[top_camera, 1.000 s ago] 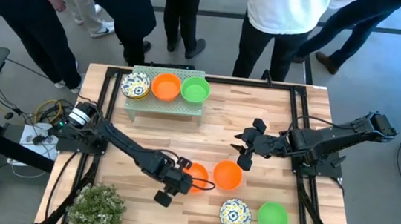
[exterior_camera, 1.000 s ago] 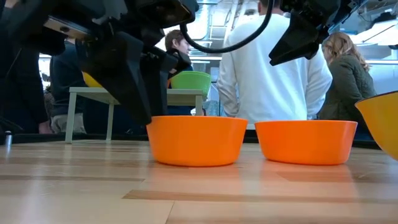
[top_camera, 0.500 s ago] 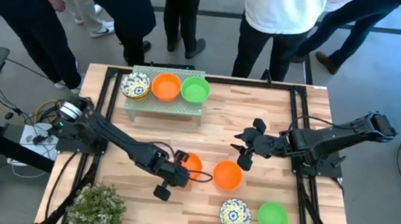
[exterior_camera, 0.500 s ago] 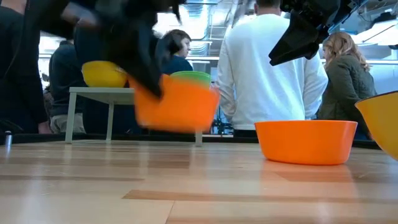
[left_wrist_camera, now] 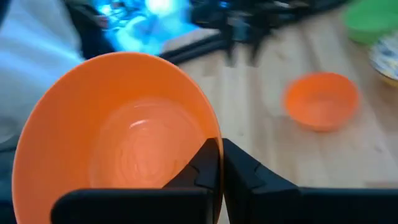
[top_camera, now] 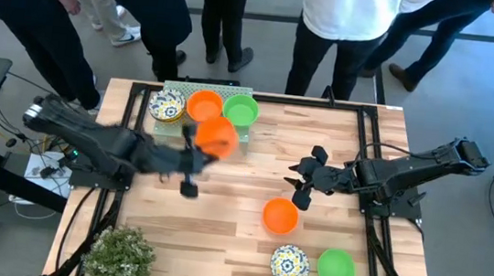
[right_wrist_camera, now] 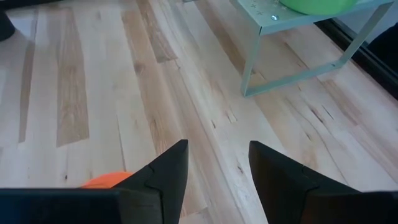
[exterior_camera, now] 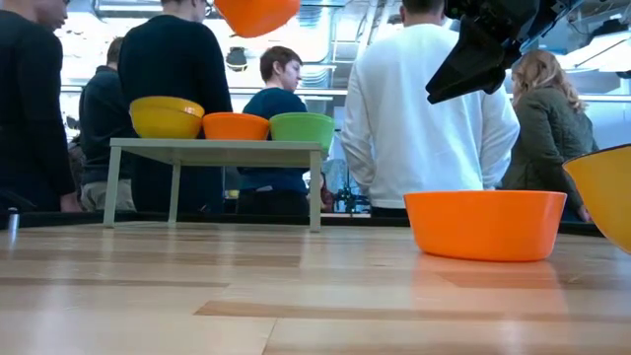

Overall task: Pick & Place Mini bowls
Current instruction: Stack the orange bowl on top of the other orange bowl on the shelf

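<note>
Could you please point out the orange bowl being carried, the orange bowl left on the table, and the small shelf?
carried orange bowl (left_wrist_camera: 118, 137): left wrist view, inner bottom.
orange bowl on the table (top_camera: 280, 216): high view, centre.
small shelf (exterior_camera: 217, 146): low view, front edge.

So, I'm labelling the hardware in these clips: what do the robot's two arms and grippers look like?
Both arms are dark, near-black, jointed links. The left arm has a pale silver-grey band near its shoulder joint, and coloured cables lie beside its base. The left gripper has two flat black angular fingers; the right gripper has two dark, wedge-shaped, tapering fingers. The right arm is plain dark, without visible markings.
</note>
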### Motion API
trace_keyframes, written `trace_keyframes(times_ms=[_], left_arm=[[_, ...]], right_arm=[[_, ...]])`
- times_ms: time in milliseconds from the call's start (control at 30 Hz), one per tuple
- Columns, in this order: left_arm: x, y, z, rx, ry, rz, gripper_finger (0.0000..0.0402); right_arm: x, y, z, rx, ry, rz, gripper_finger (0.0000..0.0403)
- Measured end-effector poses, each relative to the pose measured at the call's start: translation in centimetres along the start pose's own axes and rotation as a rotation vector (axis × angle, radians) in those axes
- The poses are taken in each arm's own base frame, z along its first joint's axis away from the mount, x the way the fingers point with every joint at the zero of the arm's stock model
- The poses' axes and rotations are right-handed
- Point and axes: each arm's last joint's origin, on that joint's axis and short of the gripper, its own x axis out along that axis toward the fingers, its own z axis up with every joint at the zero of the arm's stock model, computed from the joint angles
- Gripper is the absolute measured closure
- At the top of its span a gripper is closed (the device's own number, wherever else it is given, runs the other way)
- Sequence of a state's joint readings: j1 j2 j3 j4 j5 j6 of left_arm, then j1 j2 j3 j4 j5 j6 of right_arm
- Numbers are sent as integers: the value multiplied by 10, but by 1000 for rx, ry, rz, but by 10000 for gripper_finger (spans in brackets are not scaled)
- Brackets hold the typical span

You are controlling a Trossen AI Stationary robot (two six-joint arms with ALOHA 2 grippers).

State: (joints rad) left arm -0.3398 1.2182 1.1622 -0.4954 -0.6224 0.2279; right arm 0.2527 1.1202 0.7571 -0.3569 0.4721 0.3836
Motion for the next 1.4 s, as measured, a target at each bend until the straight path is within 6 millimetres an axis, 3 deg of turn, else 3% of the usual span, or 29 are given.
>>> trace_keyframes(times_ms=[200,667,933,1400], left_arm=[[-9,50,-12,-105,29,143,393],[30,115,-57,-294,237,156,393],[52,117,-84,-332,331,116,392],[61,110,-94,-348,351,82,392]], right_arm=[[2,-3,2,12,-3,-14,239],[7,-16,6,49,-3,-63,239],[7,-16,6,50,-5,-61,240],[7,-16,6,52,-6,-63,239]])
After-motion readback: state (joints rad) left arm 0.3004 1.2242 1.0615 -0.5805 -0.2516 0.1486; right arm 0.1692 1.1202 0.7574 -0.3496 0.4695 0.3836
